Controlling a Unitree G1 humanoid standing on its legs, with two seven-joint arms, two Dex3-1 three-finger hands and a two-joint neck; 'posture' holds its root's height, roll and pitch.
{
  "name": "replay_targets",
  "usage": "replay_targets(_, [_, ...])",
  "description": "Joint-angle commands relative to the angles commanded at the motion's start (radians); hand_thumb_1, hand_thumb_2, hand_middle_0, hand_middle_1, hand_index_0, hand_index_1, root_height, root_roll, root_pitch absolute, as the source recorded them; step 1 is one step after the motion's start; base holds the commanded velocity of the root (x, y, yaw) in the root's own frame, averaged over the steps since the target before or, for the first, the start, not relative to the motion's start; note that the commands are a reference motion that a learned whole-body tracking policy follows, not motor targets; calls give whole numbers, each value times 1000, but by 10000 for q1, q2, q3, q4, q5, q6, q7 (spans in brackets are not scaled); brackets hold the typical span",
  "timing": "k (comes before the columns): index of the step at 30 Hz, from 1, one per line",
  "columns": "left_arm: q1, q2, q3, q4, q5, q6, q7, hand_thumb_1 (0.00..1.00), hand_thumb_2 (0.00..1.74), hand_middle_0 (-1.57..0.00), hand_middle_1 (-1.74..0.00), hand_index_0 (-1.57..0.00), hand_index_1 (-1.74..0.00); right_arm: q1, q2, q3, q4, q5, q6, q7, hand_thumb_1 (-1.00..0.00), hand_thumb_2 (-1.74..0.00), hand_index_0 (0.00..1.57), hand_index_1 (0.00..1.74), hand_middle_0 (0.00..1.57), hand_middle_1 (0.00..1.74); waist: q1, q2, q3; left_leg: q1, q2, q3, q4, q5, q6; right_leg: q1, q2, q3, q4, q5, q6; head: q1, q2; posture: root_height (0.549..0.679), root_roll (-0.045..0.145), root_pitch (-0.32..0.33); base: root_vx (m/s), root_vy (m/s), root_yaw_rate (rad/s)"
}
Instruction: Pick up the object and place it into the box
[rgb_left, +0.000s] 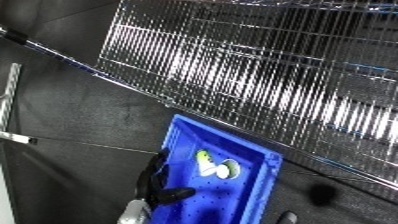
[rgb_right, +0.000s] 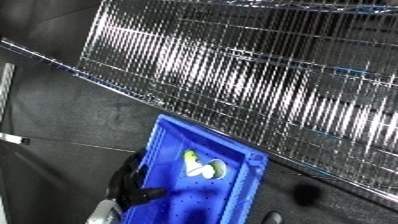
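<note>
Wire rack (rgb_left: 266, 75): a big shiny metal grid crossing the upper picture at a slant.
Floor (rgb_left: 71, 125): dark grey, under everything.
Bin (rgb_left: 182, 145): bright blue, tilted, just below the rack's lower edge.
Left hand (rgb_left: 158, 186): black, rising from the bottom edge at the bin's left wall; fingers lie up along the rim, thumb reaches inside over the bin floor; it holds nothing.
Object (rgb_left: 216, 166): small, white and yellow-green, resting inside the bin, near the hand but apart.
Right hand: only a small pale tip at the bottom edge; fingers cannot be told.
</note>
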Motion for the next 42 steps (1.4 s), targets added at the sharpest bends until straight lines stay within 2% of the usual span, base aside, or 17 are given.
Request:
replay_targets(7, [19, -596, -763, 32, 630, 438, -554, 0, 0, 0, 0, 0, 0, -717, -175, -25, -118, -318, 517, -399, 0, 0, 0, 0, 0, 0, -225, 295, 0, -98, 12, 231, 264, -60, 17, -206, 35, 215, -8, 173, 20, 2134, 47, 653, 20, 110, -43, 46, -151])
replay_targets(11, [-56, -623, -1016, -107, 879, 609, -618, 0, 0, 0, 0, 0, 0, -959, -337, -130, -190, -372, 694, -716, 0, 0, 0, 0, 0, 0, -359, 455, 0, -146, 47, 346, 459, -124, 29, -333, 56, 337, 109, 247, 37, 3862, 76, 652, 20, 106, -40, 41, -153])
replay_targets(14, [-73, -612, -1232, -240, 1160, 540, -531, 0, 0, 0, 0, 0, 0, -1077, -489, -253, -189, -464, 831, -710, 0, 0, 0, 0, 0, 0, -484, 620, 0, -109, 99, 443, 464, -97, 29, -407, 72, 428, 184, 289, 39, 5466, 91, 651, 21, 104, -47, 72, -175])
replay_targets(20, [-13, -824, -1690, -523, 1262, 677, -559, 0, 0, 0, 0, 0, 0, -1446, -782, -347, -80, -744, 994, -601, 0, 0, 0, 0, 0, 0, -663, 984, 0, 81, 170, 567, 245, 62, -9, -461, 7, 517, 348, 267, 13, 7623, 219, 650, 26, 96, -26, 72, -135])
replay_targets(24, [44, -1095, -2000, -675, 1293, 703, -693, 0, 0, 0, 0, 0, 0, -1587, -912, -425, -14, -994, 989, -526, 0, 0, 0, 0, 0, 0, -764, 1177, 0, 183, 131, 568, 217, 55, 11, -498, -51, 542, 490, 233, -8, 8598, 447, 649, 28, 88, -9, 50, -159])
replay_targets(29, [245, -1377, -2255, -966, 1355, 748, -554, 0, 0, 0, 0, 0, 0, -1640, -1118, -389, -341, -1382, 806, -121, 0, 0, 0, 0, 0, 0, -895, 1321, 0, 188, 100, 604, 440, -63, 18, -547, -79, 598, 604, 231, -49, 9265, 521, 648, 34, 80, -2, 29, -137])
replay_targets(35, [630, -1431, -2406, -1448, 1610, 803, -361, 0, 0, 0, 0, 0, 0, -1452, -1453, 55, -1609, -1677, 897, 1306, 0, 0, 0, 0, 0, 0, -1057, 1366, 0, 205, 95, 693, 626, -159, 3, -575, -28, 680, 683, 203, -106, 9497, 561, 647, 41, 75, 12, 1, -92])
replay_targets(37, [740, -1376, -2420, -1555, 1685, 811, -361, 0, 0, 0, 0, 0, 0, -1372, -1631, 244, -2248, -1700, 956, 1591, 0, 0, 0, 0, 0, 0, -1121, 1354, 0, 196, 111, 729, 654, -163, -9, -606, -6, 708, 702, 195, -123, 9389, 540, 647, 42, 76, 5, -1, -101])
replay_targets(40, [934, -1297, -2418, -1765, 1666, 801, -279, 0, 0, 0, 0, 0, 0, -1165, -1930, 487, -3770, -1735, 902, 1574, 0, 0, 0, 0, 0, 0, -1248, 1304, 0, 184, 147, 790, 662, -155, -35, -648, 38, 761, 700, 185, -134, 9115, 561, 647, 44, 80, 6, 7, -119])
replay_targets(42, [1076, -1260, -2367, -1894, 1620, 785, -204, 0, 0, 0, 0, 0, 0, -945, -2160, 570, -5075, -2285, 461, 847, 0, 0, 0, 0, 0, 0, -1356, 1263, 0, 164, 189, 838, 664, -147, -52, -696, 68, 806, 709, 179, -129, 8812, 584, 647, 45, 83, 4, 19, -125])
